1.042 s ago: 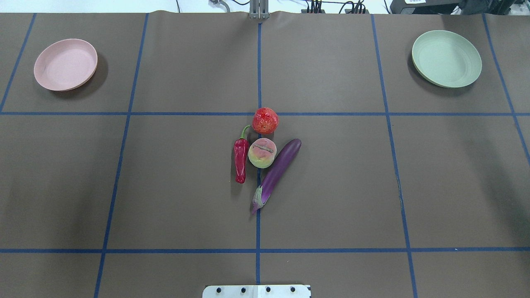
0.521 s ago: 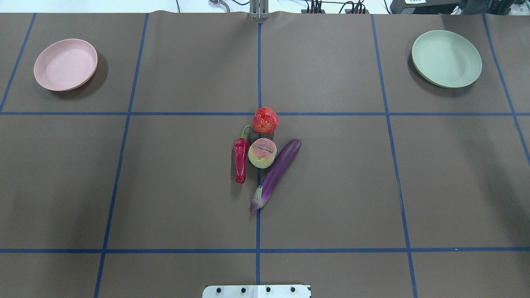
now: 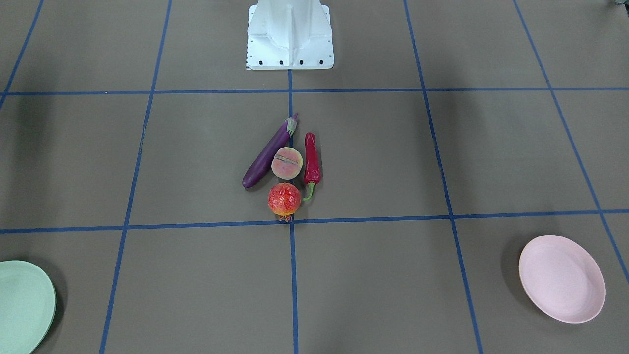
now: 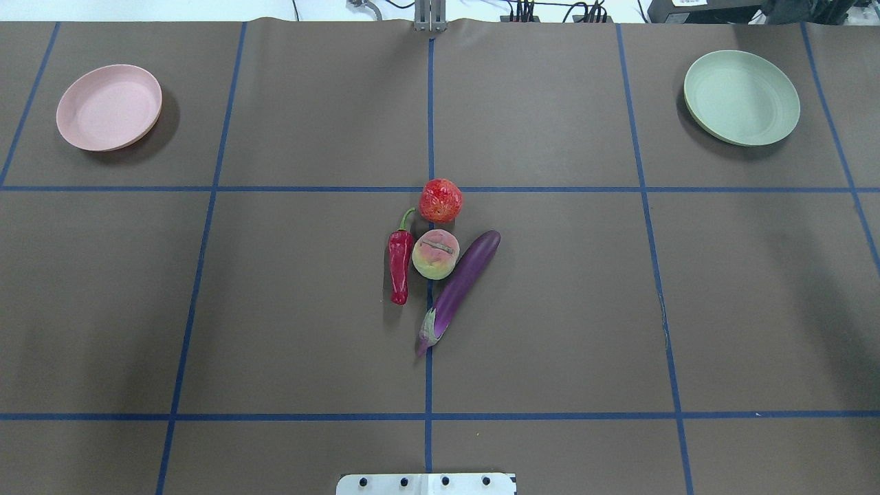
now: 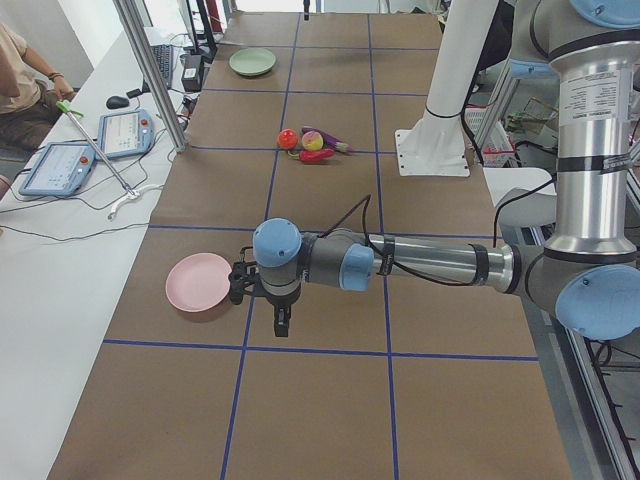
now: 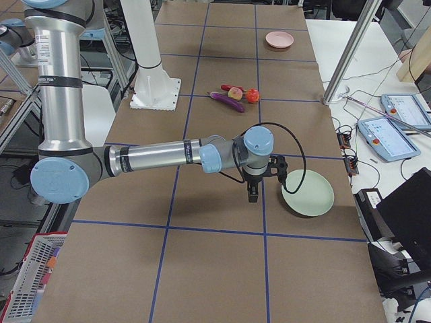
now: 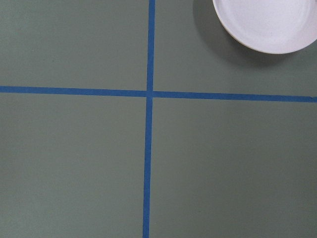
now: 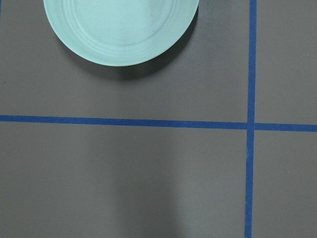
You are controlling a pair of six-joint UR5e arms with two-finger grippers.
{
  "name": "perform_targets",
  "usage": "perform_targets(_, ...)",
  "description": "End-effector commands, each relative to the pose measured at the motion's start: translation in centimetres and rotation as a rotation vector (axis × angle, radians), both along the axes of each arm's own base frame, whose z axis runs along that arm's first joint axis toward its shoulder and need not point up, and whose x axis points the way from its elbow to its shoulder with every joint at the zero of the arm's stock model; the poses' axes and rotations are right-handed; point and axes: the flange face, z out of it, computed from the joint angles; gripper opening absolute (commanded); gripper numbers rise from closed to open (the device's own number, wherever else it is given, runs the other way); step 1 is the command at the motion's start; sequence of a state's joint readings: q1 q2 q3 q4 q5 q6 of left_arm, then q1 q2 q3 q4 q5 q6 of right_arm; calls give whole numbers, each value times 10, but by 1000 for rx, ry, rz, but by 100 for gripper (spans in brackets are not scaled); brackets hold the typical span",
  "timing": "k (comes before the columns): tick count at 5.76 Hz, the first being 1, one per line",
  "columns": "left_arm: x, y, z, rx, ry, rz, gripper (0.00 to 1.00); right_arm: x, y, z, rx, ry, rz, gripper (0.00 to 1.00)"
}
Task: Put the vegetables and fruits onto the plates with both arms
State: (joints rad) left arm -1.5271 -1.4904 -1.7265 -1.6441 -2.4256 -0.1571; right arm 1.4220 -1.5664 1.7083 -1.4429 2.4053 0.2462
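The purple eggplant [image 4: 459,285], red chili [image 4: 399,261], pomegranate [image 4: 441,200] and peach [image 4: 435,254] lie bunched at the table's middle, all on the mat. The pink plate [image 4: 108,107] sits empty at the far left, the mint green plate [image 4: 741,97] empty at the far right. My left gripper [image 5: 283,320] hangs high beside the pink plate [image 5: 198,282]. My right gripper [image 6: 252,195] hangs high beside the green plate [image 6: 308,192]. Both show only in the side views, so I cannot tell whether they are open or shut. Neither shows in the overhead view.
The white pedestal [image 3: 290,34] stands at the near middle edge. Blue tape lines cross the brown mat. Tablets and cables lie on the white side tables [image 5: 70,250] beyond the mat. An operator [image 5: 20,75] sits beyond the far side.
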Motion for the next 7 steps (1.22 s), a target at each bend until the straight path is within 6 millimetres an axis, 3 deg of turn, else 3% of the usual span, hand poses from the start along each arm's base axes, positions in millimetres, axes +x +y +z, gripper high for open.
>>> perform_targets(1,4,0,-6,5,61,12,100,-17,4,-3,29,-32,-37,100)
perform_targets(4,15,-2,-20,-24,154,3,100,-27,3,-7,19,-35,-38,100)
perform_targets(6,43,-9,-36,-22,168,-34,100,-77,5,-65,-65,-69,22,100)
perform_targets(7,57,-23,-55,-18,182,-27,100,-94,-3,-88,-69,-86,29,100)
